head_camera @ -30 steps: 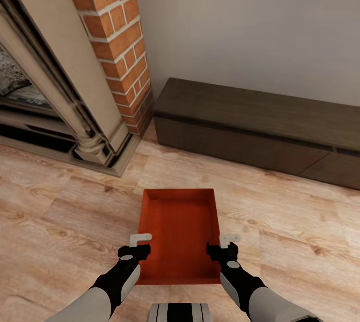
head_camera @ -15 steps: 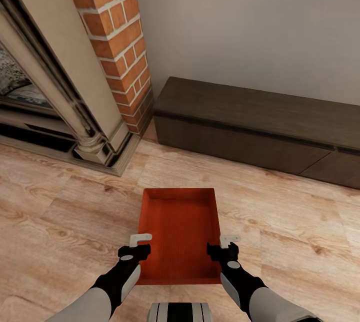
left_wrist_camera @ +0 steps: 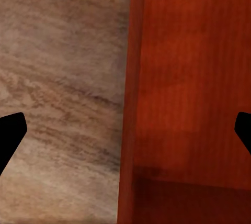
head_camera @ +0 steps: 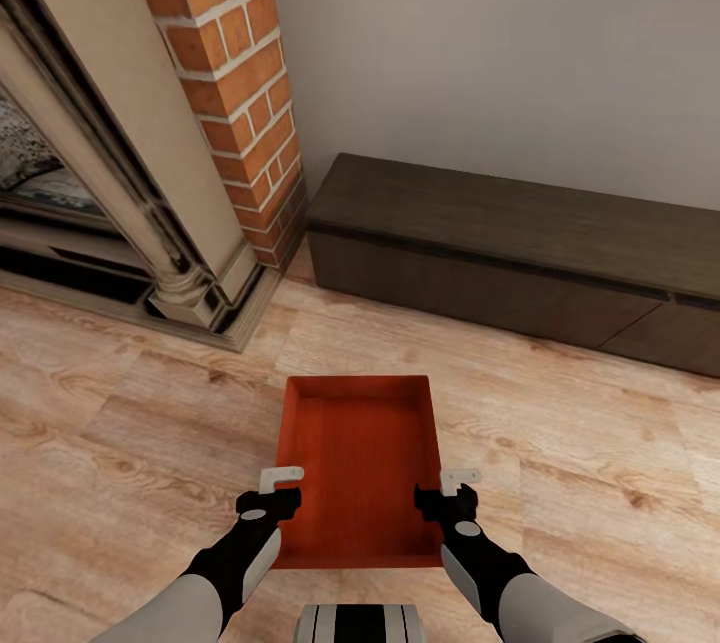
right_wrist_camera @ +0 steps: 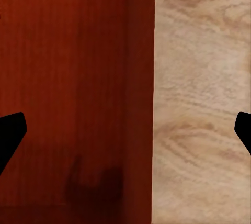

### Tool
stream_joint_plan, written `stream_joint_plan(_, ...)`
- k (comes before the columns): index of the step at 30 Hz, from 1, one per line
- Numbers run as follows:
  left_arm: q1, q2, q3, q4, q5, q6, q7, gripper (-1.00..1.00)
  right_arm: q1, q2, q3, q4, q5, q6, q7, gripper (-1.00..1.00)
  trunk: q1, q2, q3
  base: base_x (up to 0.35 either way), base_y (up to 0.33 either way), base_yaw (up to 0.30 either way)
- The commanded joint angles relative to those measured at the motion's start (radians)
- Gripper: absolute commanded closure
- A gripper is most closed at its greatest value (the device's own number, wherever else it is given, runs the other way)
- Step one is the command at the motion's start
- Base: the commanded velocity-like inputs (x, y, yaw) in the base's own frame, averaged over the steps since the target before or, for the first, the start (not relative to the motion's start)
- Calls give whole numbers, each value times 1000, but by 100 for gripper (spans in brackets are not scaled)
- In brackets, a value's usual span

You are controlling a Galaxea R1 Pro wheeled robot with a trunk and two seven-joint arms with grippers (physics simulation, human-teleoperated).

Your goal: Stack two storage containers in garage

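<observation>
- One storage container (head_camera: 358, 463) lies on the light wood plank floor (head_camera: 120, 443) of the living room, directly ahead of the robot, its long sides running away from the camera.
- The left gripper (head_camera: 281, 483) sits at the container's left long wall, toward the near end; in the left wrist view its two dark fingertips (left_wrist_camera: 10, 135) stand wide apart with the wall between them, one over the planks and one over the red bottom.
- The right gripper (head_camera: 459, 483) sits the same way at the right long wall; in the right wrist view its fingers (right_wrist_camera: 10, 135) are spread, straddling that wall.
- Whether either gripper touches the wall is hard to judge from these angles.
- Beyond the container, a low dark cabinet (head_camera: 520, 253) stands against the grey wall (head_camera: 480, 43).
- A brick column (head_camera: 230, 73) and a fireplace surround (head_camera: 110, 173) stand to the left of the cabinet.
</observation>
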Motion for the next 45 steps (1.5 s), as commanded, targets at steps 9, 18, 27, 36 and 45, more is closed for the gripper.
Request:
stream_joint_plan(9,0,1,-9,-2,10,5,7,-100,-1,1,8,1,-11,-4,-5,-100,0,0,-1,0,0,0)
stream_joint_plan(18,0,1,-9,-2,10,5,7,-100,-1,-1,7,1,-11,-5,-5,-100,27,-49,-22,0,0,0)
stream_joint_plan(27,0,1,-7,-2,10,5,7,-100,-1,-1,7,1,-15,-5,-5,-100,27,-49,-22,0,0,0)
stream_joint_plan(36,0,1,-6,0,10,8,8,-100,-1,-1,5,1,-18,-5,-5,-100,27,-49,-22,0,0,0)
stream_joint_plan(45,0,1,-3,2,12,5,9,-100,-1,-1,3,7,-18,-17,-6,-100,27,-49,-22,0,0,0)
